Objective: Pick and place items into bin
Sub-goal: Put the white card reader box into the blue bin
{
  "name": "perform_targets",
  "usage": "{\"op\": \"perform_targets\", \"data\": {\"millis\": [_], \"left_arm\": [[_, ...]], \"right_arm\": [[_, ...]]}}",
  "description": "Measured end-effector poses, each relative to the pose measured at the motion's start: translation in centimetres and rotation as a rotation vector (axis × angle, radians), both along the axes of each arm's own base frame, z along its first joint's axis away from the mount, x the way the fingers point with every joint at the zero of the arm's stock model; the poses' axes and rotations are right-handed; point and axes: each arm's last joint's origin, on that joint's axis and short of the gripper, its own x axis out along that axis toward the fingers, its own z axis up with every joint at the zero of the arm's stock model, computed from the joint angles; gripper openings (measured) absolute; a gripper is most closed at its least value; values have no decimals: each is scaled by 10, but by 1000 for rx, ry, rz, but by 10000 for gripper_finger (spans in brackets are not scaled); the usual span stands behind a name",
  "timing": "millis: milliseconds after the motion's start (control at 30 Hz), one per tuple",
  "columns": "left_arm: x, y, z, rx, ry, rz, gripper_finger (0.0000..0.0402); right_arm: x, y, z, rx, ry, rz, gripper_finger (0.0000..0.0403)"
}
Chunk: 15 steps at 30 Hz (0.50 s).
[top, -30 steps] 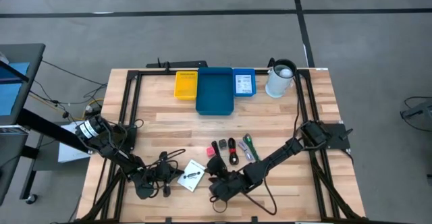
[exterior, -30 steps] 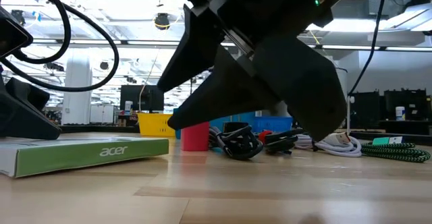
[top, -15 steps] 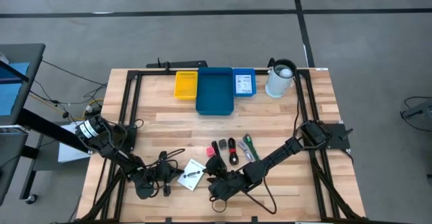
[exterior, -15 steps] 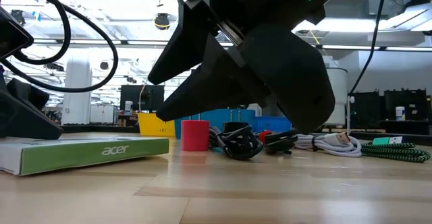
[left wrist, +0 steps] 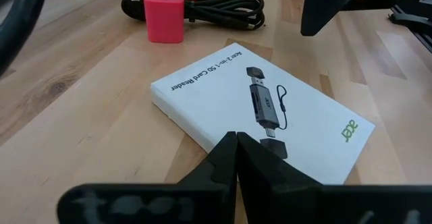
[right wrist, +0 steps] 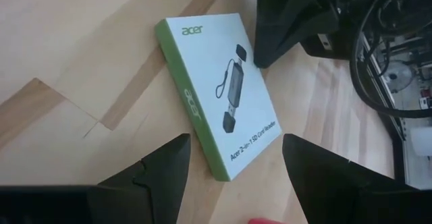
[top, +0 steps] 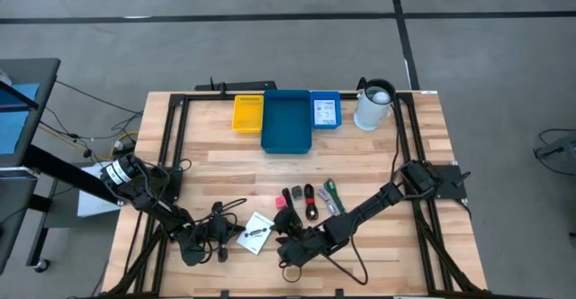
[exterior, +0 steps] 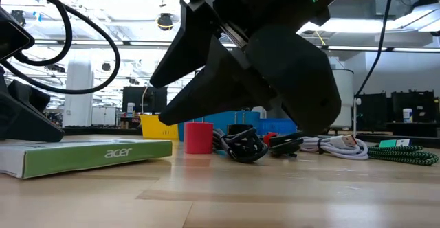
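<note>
The left gripper is parked shut at the table's near left, just beside the white packet. The right gripper, jaws spread, is held low by the packet's green edge. The flat packet could be pushed toward the left arm rather than pinched, though clearance is hard to judge.

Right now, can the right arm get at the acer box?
Probably yes. The right claw is open, pointed at the acer box with bare table between them. The shut left claw sits at the box's left edge, not on it.
</note>
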Motion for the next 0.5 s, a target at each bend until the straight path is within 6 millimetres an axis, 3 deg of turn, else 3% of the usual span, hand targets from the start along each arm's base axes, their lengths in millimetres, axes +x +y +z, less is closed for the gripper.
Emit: {"op": "perform_targets", "data": {"millis": [300,500], "left_arm": [[0,0,0,1,1,0,0],[0,0,0,0,0,0,0]], "right_arm": [[4,-7,-1,25,18,17,233],[11,-5,-31,2,47,17,233]]}}
